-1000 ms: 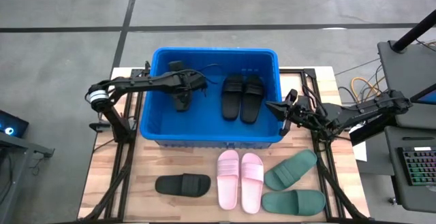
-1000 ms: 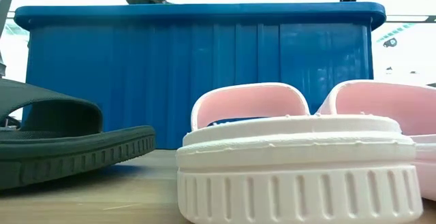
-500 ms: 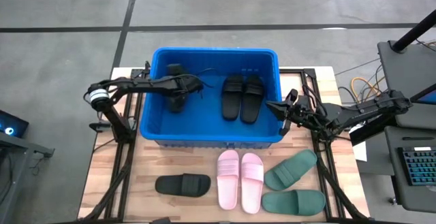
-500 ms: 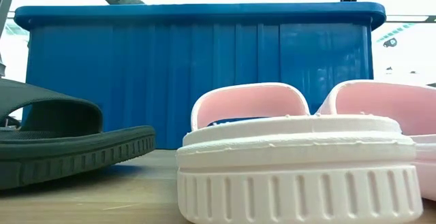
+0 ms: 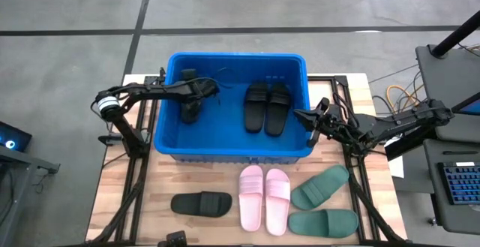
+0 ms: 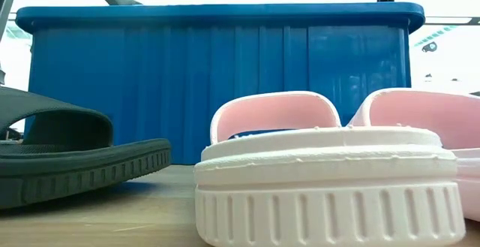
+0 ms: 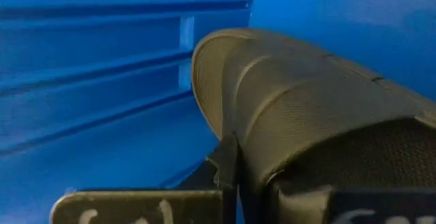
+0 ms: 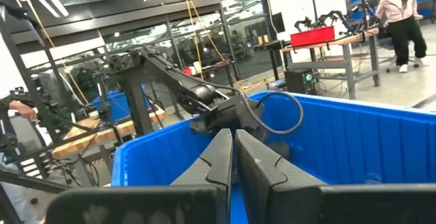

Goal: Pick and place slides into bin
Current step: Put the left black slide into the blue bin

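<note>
Black slide [image 5: 190,106] hangs clamped in left fingers [image 5: 196,97] inside bin [image 5: 234,152]; right fingers [image 5: 306,116] together.

Three black slides [image 5: 267,107] in blue bin [image 5: 231,150].

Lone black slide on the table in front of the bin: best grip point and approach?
Take the black slide by its wide strap, coming straight down from above. It lies flat, sole down, lengthwise across the table, apart from the pink pair, so there's room around it. The strap arches up off the footbed, leaving a gap for one finger to slip under, probably an easier pinch than the sole edge.
</note>
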Robot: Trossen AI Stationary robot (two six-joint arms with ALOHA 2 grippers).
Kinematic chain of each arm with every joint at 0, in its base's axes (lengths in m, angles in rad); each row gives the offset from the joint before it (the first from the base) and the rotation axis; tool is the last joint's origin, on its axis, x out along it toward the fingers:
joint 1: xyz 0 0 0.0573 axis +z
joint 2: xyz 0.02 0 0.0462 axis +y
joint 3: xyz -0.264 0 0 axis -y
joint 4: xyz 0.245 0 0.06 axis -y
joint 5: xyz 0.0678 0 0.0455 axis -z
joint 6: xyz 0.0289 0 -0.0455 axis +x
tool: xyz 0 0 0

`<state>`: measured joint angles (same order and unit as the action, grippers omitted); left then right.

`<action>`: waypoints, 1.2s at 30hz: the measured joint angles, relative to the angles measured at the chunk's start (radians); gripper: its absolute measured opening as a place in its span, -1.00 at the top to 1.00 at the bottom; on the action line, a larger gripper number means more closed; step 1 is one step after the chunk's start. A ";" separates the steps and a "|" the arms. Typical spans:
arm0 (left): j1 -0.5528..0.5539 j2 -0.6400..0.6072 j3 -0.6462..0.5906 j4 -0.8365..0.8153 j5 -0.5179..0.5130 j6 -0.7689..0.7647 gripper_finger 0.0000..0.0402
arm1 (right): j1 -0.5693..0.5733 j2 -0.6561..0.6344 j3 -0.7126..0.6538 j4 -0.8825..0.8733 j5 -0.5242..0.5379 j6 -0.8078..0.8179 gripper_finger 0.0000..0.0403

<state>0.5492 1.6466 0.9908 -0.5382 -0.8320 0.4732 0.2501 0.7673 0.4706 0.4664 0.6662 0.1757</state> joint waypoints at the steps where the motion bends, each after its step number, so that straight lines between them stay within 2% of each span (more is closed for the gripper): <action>1: 0.002 0.000 -0.001 0.011 0.003 0.014 1.00 | 0.000 0.000 0.000 0.000 0.000 0.000 0.94; 6: 0.006 0.000 -0.002 0.080 0.020 0.063 1.00 | 0.000 0.000 0.000 0.000 0.000 0.000 0.94; 11: 0.013 0.000 -0.012 0.092 0.091 0.063 1.00 | 0.000 0.000 0.000 0.000 0.000 0.000 0.94; 21: 0.014 0.002 -0.053 0.085 0.087 0.117 0.96 | 0.000 0.000 0.000 0.000 0.000 0.000 0.94; 28: 0.019 0.002 -0.053 0.084 0.115 0.120 0.63 | 0.000 0.000 0.000 0.000 0.016 0.000 0.94; 36: 0.022 -0.005 -0.052 0.054 0.120 0.117 0.02 | 0.000 0.000 0.000 -0.005 0.026 0.004 0.94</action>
<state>0.5716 1.6414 0.9386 -0.4840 -0.7120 0.5900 0.2501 0.7673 0.4706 0.4616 0.6918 0.1798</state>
